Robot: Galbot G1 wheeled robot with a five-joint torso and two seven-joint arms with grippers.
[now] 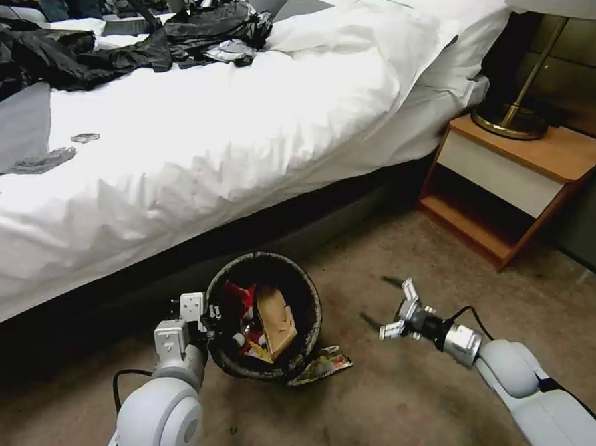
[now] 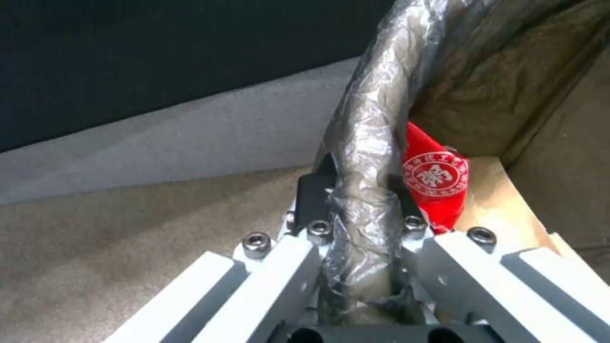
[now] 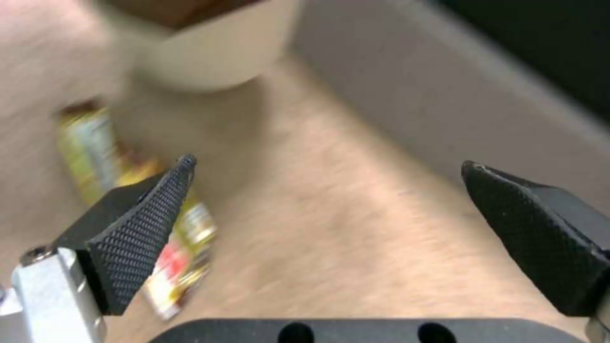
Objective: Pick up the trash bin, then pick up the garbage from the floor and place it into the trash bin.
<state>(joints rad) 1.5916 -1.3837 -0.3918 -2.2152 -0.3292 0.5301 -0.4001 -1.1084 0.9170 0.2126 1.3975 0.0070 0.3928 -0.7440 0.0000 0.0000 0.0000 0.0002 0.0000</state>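
Note:
The trash bin (image 1: 307,297), round with a dark liner over its rim, is low over the carpet beside the bed. My left gripper (image 1: 208,313) is shut on its near-left rim; in the left wrist view its pads (image 2: 312,190) pinch the bagged rim (image 2: 375,119). Inside lie garbage pieces: a red wrapper (image 2: 437,178) and a tan paper piece (image 1: 276,320). A colourful snack wrapper (image 1: 324,365) lies on the floor against the bin's right side. My right gripper (image 1: 382,302) hovers open to the right of the bin, with the wrapper (image 3: 184,252) by one fingertip.
The white bed (image 1: 202,151) runs along the back, with black bags and clothing (image 1: 87,49) on it. A wooden nightstand (image 1: 514,174) carrying a brass lamp (image 1: 513,118) stands at the right. Open carpet (image 1: 395,408) lies in front.

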